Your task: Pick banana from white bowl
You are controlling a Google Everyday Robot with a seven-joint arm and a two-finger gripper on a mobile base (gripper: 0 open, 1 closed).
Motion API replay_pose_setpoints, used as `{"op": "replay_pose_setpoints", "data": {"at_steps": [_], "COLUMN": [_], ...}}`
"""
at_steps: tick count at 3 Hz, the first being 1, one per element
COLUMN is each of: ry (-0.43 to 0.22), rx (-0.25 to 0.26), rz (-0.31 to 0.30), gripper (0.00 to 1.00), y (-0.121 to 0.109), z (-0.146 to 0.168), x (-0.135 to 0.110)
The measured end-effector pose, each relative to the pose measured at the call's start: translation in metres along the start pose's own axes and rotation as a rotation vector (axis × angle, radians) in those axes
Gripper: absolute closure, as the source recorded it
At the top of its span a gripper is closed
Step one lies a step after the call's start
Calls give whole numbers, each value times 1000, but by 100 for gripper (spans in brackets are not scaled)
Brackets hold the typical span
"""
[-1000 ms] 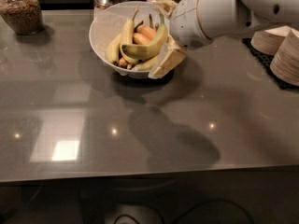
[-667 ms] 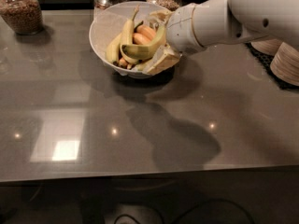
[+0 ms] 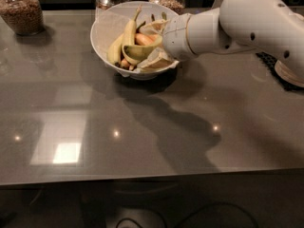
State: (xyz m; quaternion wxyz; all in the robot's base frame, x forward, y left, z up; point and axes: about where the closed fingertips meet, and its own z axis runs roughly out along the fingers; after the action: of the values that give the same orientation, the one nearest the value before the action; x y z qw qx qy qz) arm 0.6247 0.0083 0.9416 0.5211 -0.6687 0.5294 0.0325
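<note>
Grey, glossy tabletop carries the white bowl near its far edge (glass jars stand behind). From the right the gripper reaches into the bowl, seemingly against the curved greenish banana lying inside among other fruit; whether it has hold, I cannot tell.

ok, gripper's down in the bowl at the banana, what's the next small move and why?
Probably a short, slow reach further in, then closing the fingers on the banana. The gripper sits inside the white bowl, right at the curved greenish banana, which is not yet out of the bowl. A paler banana and an orange-pink fruit lie close beside it, so a careful grasp seems least likely to drag them along.
</note>
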Motion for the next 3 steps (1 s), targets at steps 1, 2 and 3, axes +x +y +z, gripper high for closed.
{"op": "replay_pose_setpoints", "data": {"at_steps": [1,2,3], "ry": [-18,-29,-30], "rx": [9,18,21], "rz": [5,9,6], "gripper": [36,55,78], "y": [-1,-3,-4], "z": [17,31,32], "x": [6,10,9]}}
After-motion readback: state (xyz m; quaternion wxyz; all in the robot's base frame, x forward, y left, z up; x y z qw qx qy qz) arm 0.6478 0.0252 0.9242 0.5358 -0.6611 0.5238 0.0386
